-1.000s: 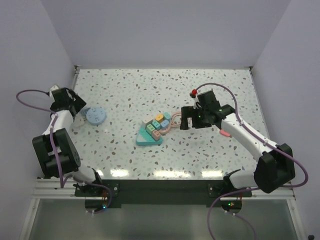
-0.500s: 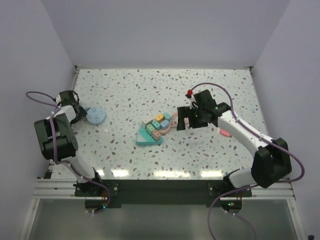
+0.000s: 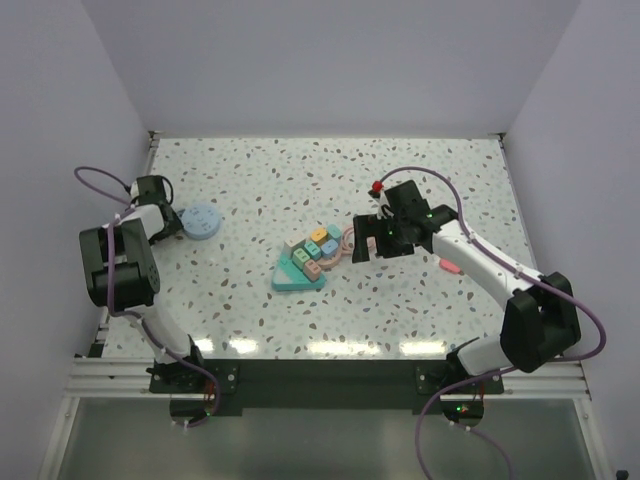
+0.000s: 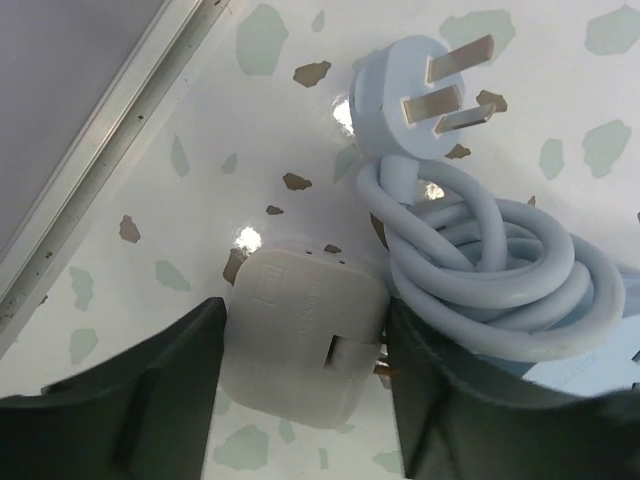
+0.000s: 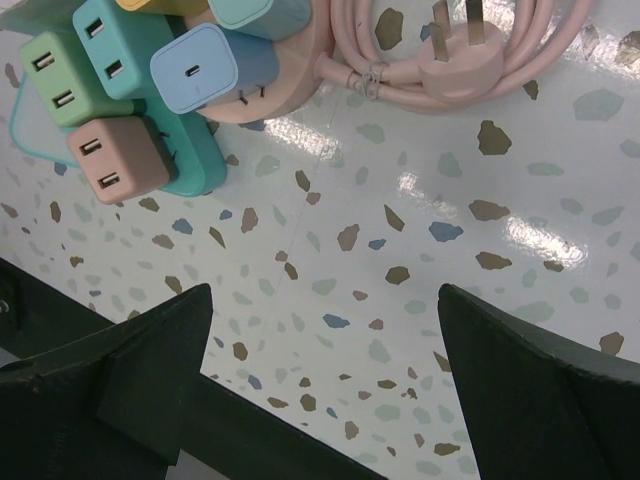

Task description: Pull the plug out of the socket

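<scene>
Both flanks of the white charger plug are bracketed by the left tool, beside the pale blue cable coil; a clench cannot be confirmed. The right tool is held agape. Unbraced, the coil could be dragged along.

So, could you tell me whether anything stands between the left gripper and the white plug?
Nothing visible does. The white plug sits between the left gripper's fingers, one on each side. The coiled light blue cable lies close beside the plug, past one finger, not in the gap.
</scene>
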`<action>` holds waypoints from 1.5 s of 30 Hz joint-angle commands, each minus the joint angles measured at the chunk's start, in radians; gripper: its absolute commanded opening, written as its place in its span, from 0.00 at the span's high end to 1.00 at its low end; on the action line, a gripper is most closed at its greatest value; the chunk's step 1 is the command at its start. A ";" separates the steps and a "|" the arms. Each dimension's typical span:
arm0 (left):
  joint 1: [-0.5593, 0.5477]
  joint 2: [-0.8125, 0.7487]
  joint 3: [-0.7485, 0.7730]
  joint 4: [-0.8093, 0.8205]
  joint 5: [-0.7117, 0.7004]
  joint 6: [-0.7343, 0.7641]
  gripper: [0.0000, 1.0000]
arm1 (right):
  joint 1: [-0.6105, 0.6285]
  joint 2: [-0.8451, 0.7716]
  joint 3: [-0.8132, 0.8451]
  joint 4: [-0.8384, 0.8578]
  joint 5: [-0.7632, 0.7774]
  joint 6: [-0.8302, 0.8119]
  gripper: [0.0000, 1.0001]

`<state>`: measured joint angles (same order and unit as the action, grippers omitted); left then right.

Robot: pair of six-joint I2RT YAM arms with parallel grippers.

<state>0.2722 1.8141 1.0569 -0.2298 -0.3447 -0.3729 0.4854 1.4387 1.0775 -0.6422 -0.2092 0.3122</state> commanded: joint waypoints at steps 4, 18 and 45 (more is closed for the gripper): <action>-0.005 -0.070 -0.050 -0.011 0.041 0.028 0.79 | 0.004 0.005 0.025 0.015 -0.022 -0.005 0.02; -0.174 -0.659 -0.195 -0.138 0.461 -0.027 1.00 | 0.004 -0.124 0.027 0.007 0.156 0.119 0.02; -1.266 0.454 0.777 0.001 0.527 -0.254 1.00 | -0.222 -0.508 0.065 -0.275 0.913 0.536 0.02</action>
<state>-0.9684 2.2005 1.7317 -0.2260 0.1280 -0.5808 0.2672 0.9524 1.1652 -0.9283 0.7105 0.8154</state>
